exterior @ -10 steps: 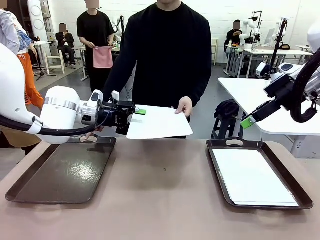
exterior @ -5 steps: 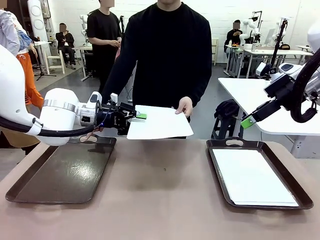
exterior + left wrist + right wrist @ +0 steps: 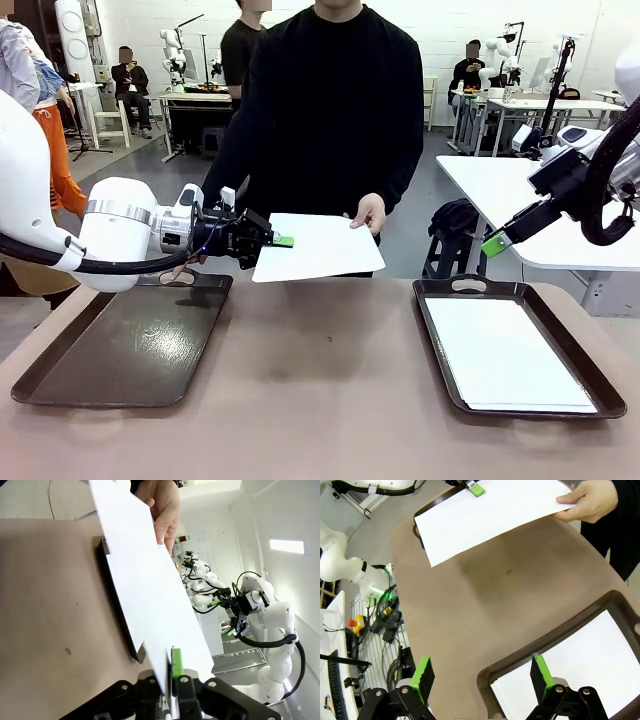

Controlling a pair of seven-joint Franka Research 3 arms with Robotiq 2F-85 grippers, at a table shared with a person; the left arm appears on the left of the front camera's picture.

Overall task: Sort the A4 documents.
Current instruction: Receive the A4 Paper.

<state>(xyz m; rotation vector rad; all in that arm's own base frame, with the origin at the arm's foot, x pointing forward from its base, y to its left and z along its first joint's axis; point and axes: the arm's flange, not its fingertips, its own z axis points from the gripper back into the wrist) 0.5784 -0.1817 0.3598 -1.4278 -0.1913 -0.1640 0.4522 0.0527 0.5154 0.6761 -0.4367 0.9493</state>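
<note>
The sheet of paper (image 3: 318, 246) hangs in the air above the far edge of the table (image 3: 320, 370), between the two trays, held at its right corner by the person's hand (image 3: 369, 212) and at its left edge by the left gripper (image 3: 278, 240). Over the last second the gripper's fingers have closed: the upper green pad (image 3: 285, 240), which stood above the sheet, now lies flat on it, so the left gripper is clamped on the paper's edge. The left wrist view shows the same, the sheet (image 3: 150, 590) running down between the pads. The handover looks nearly done; in my judgement the person only has to let go.

More sheets (image 3: 505, 365) lie in the right tray (image 3: 440, 340), while the left tray (image 3: 120, 345) holds none. The right gripper (image 3: 480, 672) hovers over the right tray with its fingers wide apart, holding nothing.

No brand, label or writing can be read; the paper is blank.
</note>
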